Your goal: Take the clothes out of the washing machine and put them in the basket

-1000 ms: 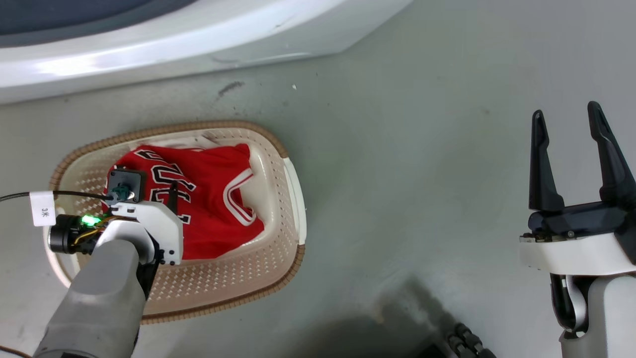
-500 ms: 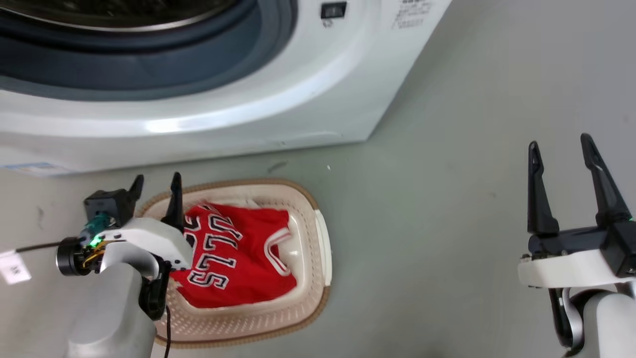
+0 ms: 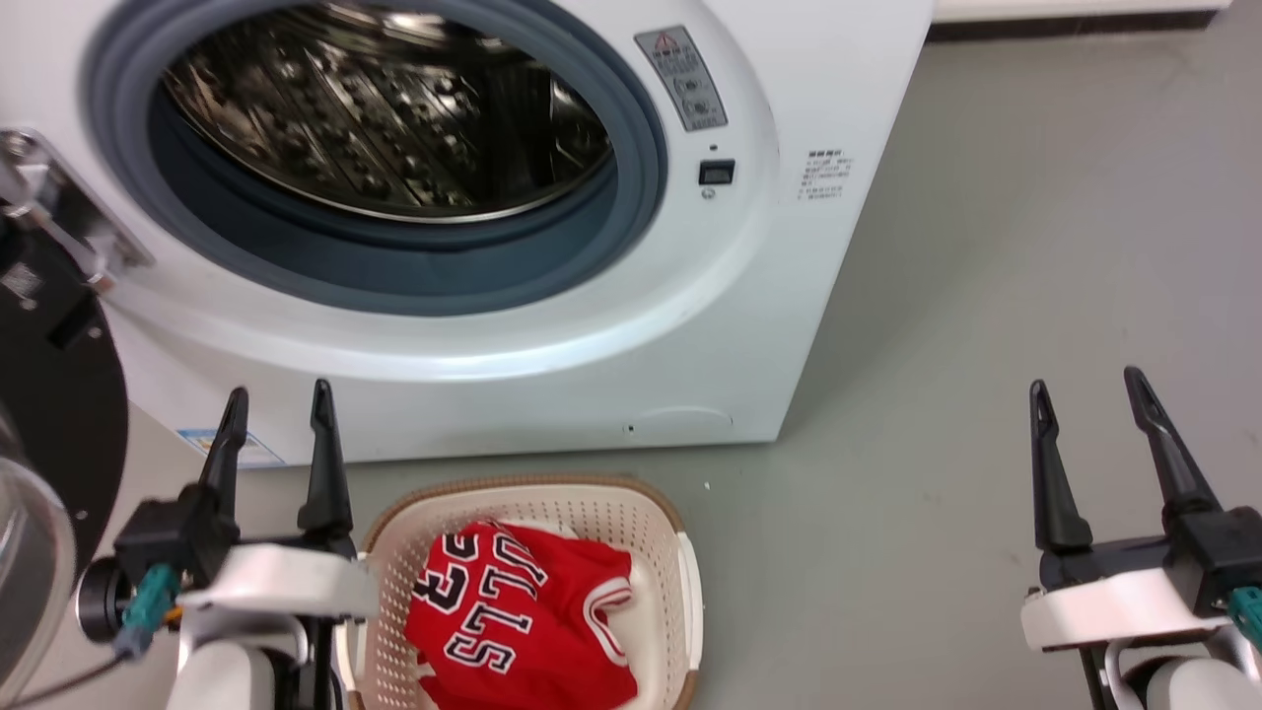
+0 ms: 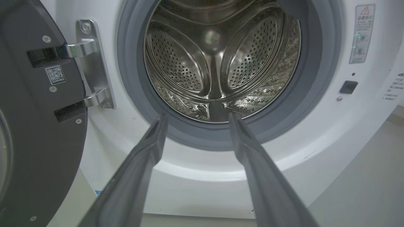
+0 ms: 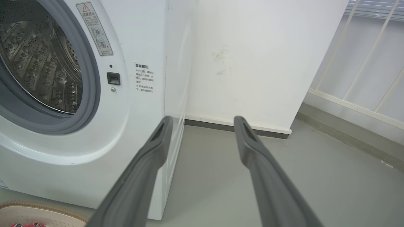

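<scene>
Since the earlier frame the left claw [image 3: 278, 392] has been lifted clear of the basket [image 3: 532, 485], spread and empty, like the right claw [image 3: 1085, 381]. The clothes [image 3: 513, 621] lie in the basket. The drum [image 4: 217, 63] of the washing machine [image 3: 818, 108] seems emptied, so only a check is called for.

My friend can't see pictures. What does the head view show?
A red jersey lies in a cream basket on the floor before a white washer, whose door is open and whose drum looks empty. The left gripper and right gripper point up at the bottom corners, both open, holding nothing.
</scene>
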Robot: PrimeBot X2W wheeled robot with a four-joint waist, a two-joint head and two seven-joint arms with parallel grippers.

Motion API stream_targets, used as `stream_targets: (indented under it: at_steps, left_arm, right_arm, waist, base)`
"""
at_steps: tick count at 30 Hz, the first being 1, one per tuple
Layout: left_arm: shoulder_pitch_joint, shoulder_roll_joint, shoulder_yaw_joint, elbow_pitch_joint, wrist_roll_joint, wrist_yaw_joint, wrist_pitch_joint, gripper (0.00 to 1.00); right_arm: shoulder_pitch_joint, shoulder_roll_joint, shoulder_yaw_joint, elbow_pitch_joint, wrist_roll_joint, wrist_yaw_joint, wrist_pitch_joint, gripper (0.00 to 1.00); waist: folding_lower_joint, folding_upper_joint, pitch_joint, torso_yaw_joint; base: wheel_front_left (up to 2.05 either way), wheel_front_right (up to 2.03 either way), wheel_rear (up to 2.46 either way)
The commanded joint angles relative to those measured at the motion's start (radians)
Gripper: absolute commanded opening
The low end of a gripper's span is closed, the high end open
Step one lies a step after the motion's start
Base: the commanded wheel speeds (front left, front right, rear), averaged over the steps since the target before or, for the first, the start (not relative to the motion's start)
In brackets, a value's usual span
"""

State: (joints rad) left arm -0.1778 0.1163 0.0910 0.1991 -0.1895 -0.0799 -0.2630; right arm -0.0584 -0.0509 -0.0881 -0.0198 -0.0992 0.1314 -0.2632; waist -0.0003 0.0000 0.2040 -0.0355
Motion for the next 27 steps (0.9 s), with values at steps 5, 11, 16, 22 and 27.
stream_targets:
  at_steps: [5,11,16,22,27]
  left_arm:
    - [0.127,-0.044,0.024,-0.120,0.051,-0.018,-0.003,1.00]
    - [0.213,-0.056,0.002,-0.169,0.097,-0.030,-0.003,1.00]
    - [0.253,-0.062,-0.006,-0.196,0.117,-0.025,-0.003,1.00]
    - [0.278,-0.065,-0.015,-0.209,0.129,-0.017,-0.003,1.00]
    - [0.275,-0.066,-0.022,-0.206,0.132,-0.015,-0.003,1.00]
  right_arm:
    - [0.053,0.002,0.003,0.007,-0.003,-0.001,-0.002,1.00]
    - [0.103,0.001,-0.007,0.007,0.033,-0.001,-0.002,1.00]
    - [0.137,0.001,-0.010,0.009,0.054,-0.001,-0.002,1.00]
    - [0.156,0.001,-0.003,0.012,0.062,-0.001,-0.002,1.00]
    - [0.155,0.001,-0.008,0.014,0.064,-0.001,-0.002,1.00]
  waist:
    - [0.0003,0.0000,-0.097,0.020]
    - [0.0003,0.0000,-0.137,0.013]
    - [0.0003,0.0000,-0.159,-0.001]
    - [0.0003,0.0000,-0.173,-0.013]
    - [0.0003,0.0000,-0.178,-0.014]
  base:
    - [0.00,0.00,0.00]
    - [0.00,0.00,0.00]
    - [0.00,0.00,0.00]
    - [0.00,0.00,0.00]
    - [0.00,0.00,0.00]
